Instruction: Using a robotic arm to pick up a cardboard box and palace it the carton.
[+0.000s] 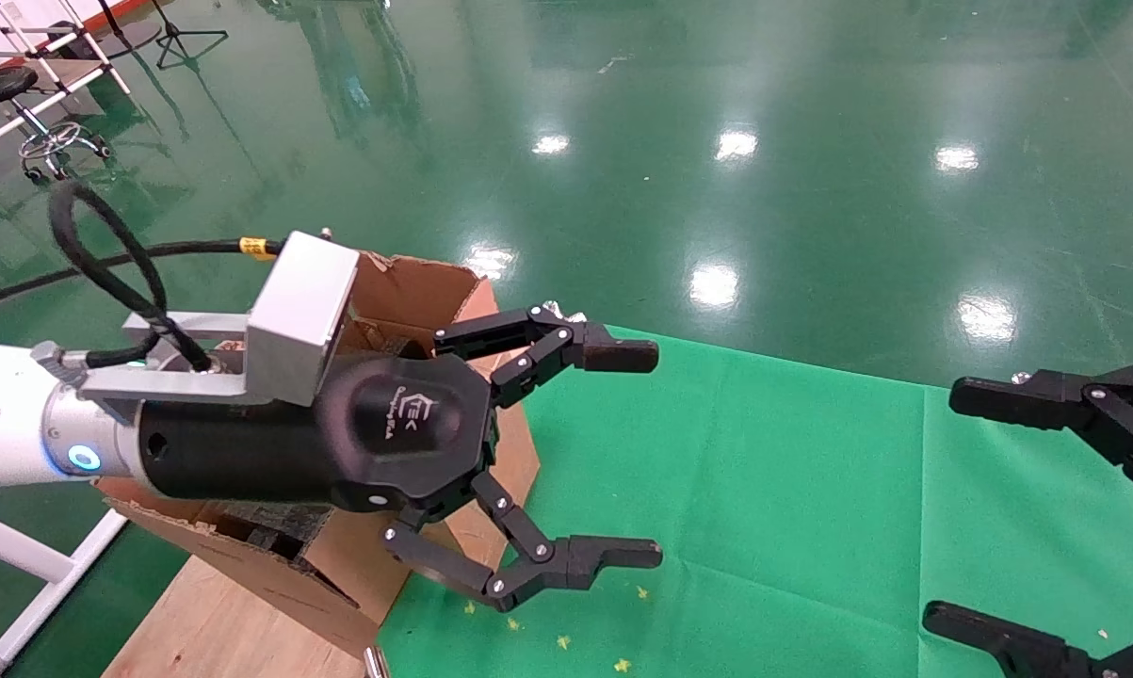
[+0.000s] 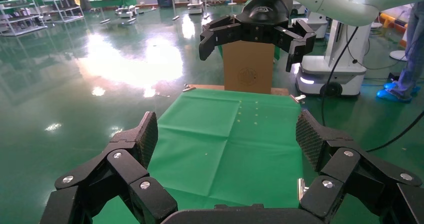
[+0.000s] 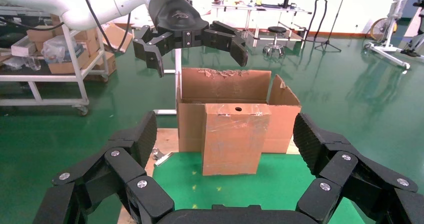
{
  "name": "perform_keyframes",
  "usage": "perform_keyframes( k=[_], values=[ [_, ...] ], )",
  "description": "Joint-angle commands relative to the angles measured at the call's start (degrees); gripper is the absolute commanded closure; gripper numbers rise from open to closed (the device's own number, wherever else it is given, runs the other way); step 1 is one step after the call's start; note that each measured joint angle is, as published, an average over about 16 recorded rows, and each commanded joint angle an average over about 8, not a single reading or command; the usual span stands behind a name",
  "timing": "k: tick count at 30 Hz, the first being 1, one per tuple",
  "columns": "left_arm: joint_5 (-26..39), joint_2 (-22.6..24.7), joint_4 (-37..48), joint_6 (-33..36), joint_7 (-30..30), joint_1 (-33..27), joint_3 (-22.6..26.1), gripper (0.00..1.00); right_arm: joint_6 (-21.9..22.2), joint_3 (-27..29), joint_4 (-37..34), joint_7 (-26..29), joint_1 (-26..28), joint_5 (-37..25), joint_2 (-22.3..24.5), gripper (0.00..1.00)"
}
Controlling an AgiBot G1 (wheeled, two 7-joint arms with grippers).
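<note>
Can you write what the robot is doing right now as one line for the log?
left gripper: open, empty, above the carton | right gripper: open, empty, over green cloth | small cardboard box: in front of the carton

Likely a robotics lab or workshop: glossy green floor (image 1: 811,113), shelving (image 2: 30,6), trolley (image 3: 45,79), another robot base (image 2: 327,69).

the white-sleeved left robotic arm (image 1: 246,414) is hiding most of the large torn brown carton (image 1: 415,292); the frame edge is cutting off the all-black right gripper (image 1: 1046,508).
</note>
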Motion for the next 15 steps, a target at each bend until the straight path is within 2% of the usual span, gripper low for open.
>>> perform_keyframes(
  k=[1,13,14,15],
  values=[
    [0.00,0.00,0.00,0.00,0.00,0.00,0.00,0.00,0.00,0.00,0.00,0.00,0.00,0.00,0.00,0.00],
    [0.00,0.00,-0.01,0.01,0.00,0.00,-0.01,0.00,0.00,0.00,0.00,0.00,0.00,0.00,0.00,0.00],
    [0.00,0.00,-0.01,0.01,0.00,0.00,0.00,0.00,0.00,0.00,0.00,0.00,0.00,0.00,0.00,0.07],
    [0.03,-0.02,-0.01,-0.01,0.01,0.00,0.00,0.00,0.00,0.00,0.00,0.00,0.00,0.00,0.00,0.19]
  ],
)
